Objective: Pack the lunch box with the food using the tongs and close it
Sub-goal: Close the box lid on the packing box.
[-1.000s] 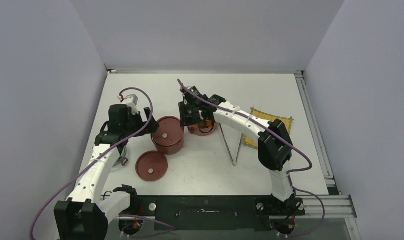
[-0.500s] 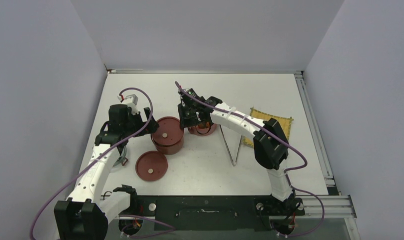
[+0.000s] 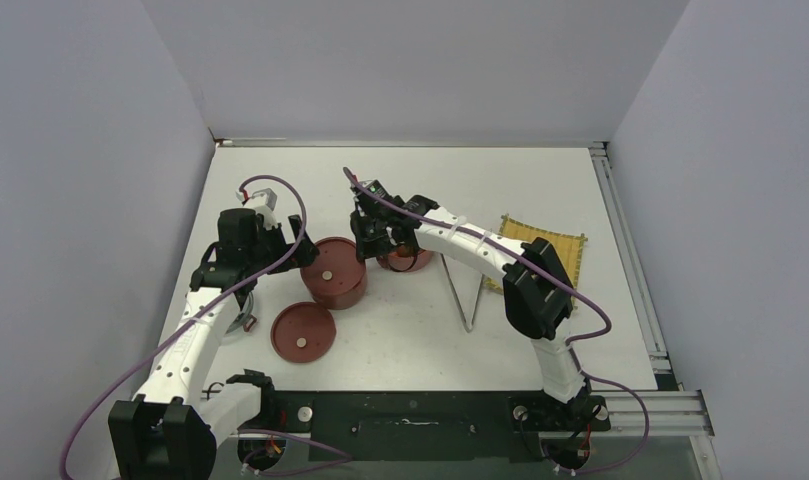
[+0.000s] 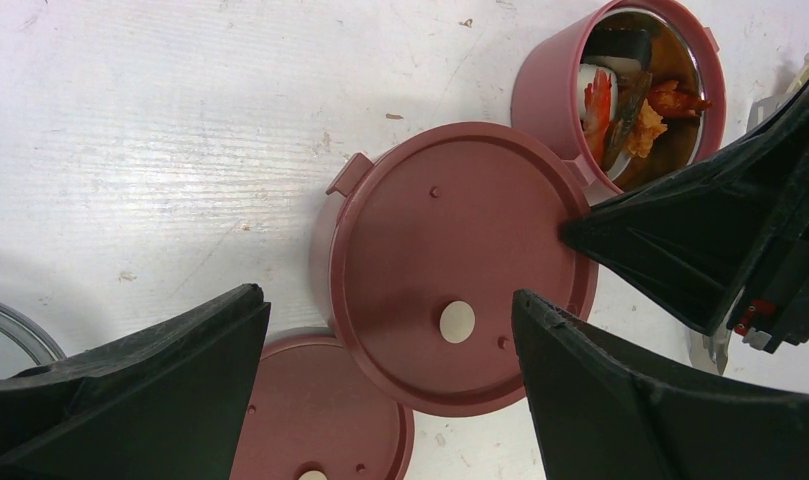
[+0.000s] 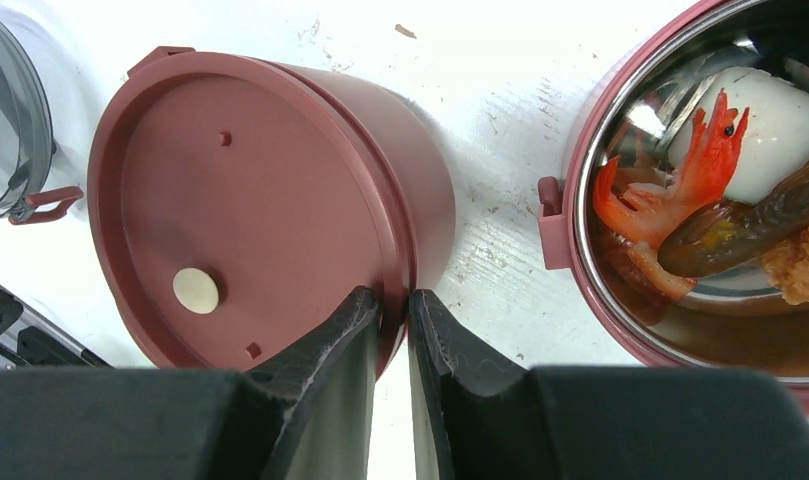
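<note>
The lunch box is in two dark-red bowls. One bowl [image 3: 332, 272] wears its flat lid [image 5: 235, 210]; the other, an open bowl [image 3: 405, 257], shows its steel inside and holds the food [image 5: 725, 205]: a cream ball, a red shrimp, orange bits. A second lid [image 3: 302, 332] lies loose on the table. My right gripper [image 5: 395, 300] is shut on the rim of the lidded bowl's lid, one finger on top, one outside. My left gripper [image 4: 388, 300] hangs open over the same lid, touching nothing. The tongs [image 3: 467, 290] lie on the table, right of the open bowl.
A yellow woven mat [image 3: 545, 250] lies at the right. A clear glass container [image 3: 242, 322] with a red clasp stands by the left arm. The table's right edge carries a metal rail [image 3: 630, 260]. Grey walls close in both sides and the back.
My right gripper has shifted a little and closed on the lid's rim. The left arm has stayed put.
</note>
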Tool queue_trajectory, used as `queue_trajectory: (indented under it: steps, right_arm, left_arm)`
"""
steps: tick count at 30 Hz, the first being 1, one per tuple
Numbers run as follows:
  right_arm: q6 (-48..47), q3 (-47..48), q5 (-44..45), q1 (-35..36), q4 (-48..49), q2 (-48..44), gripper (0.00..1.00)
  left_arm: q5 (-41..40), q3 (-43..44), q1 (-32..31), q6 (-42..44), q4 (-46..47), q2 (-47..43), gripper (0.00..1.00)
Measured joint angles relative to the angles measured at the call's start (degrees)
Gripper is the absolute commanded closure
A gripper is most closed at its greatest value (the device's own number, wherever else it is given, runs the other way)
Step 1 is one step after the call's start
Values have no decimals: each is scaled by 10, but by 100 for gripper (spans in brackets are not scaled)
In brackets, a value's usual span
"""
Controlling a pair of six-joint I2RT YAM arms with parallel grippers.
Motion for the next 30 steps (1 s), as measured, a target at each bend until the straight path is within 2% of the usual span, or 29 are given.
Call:
queue_trajectory:
  steps: [14, 22, 26, 30]
  right_arm:
    - [0, 2, 17, 2, -12, 0, 73]
    - [0, 4, 19, 3, -12, 0, 73]
    - [0, 4, 19, 5, -12, 0, 73]
    - [0, 3, 19, 6, -12, 0, 73]
  left_arm:
    - [5, 0, 0, 0, 0, 27, 9]
    - [17, 0, 1, 0, -4, 54, 18]
    - [17, 3, 1, 0, -10, 72, 26]
    - [19, 10, 1, 0, -16, 95, 27]
